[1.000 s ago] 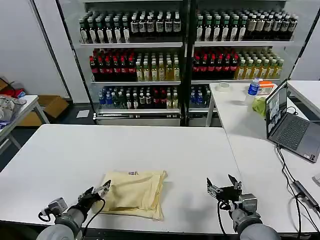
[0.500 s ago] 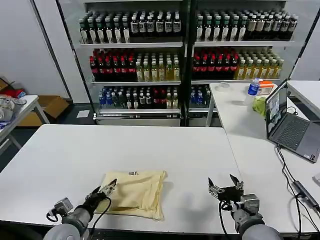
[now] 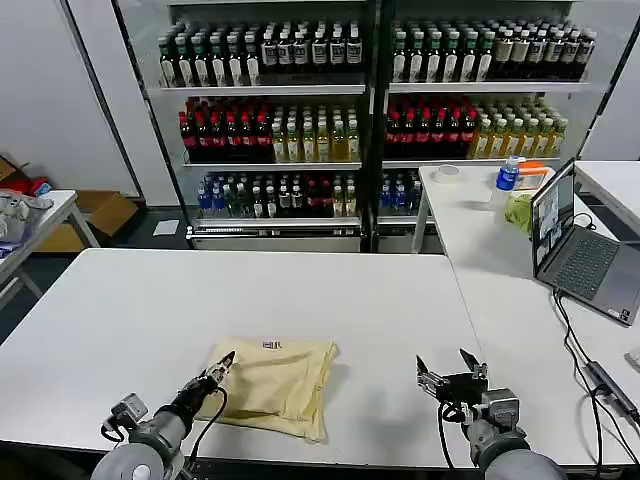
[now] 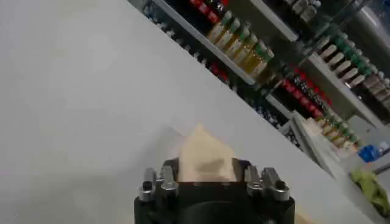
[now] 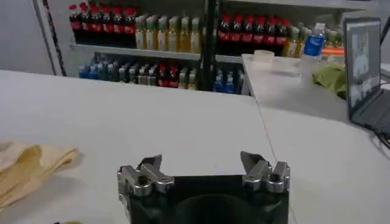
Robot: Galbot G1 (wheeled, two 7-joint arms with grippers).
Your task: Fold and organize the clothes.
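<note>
The clothes are one cream T-shirt (image 3: 272,385), folded into a rough rectangle on the white table (image 3: 300,300) near its front edge, with the neck label on top at the far side. My left gripper (image 3: 220,368) is at the shirt's left edge toward the far corner, shut on a peak of cream fabric (image 4: 205,155) that rises between its jaws. My right gripper (image 3: 447,368) hovers low over bare table to the right of the shirt, open with nothing between its fingers (image 5: 201,161). The right wrist view shows the shirt's edge (image 5: 27,167) off to one side.
A second white table at the right carries an open laptop (image 3: 575,245), cables (image 3: 590,365), a green cloth bundle (image 3: 518,212) and a blue bottle (image 3: 508,175). Shelves of bottles (image 3: 300,130) line the back. A side table with grey-white fabric (image 3: 15,215) stands at far left.
My left gripper has moved in to the shirt's left edge toward the far corner and shut on the fabric; the shirt has shifted slightly right. The right gripper has barely moved.
</note>
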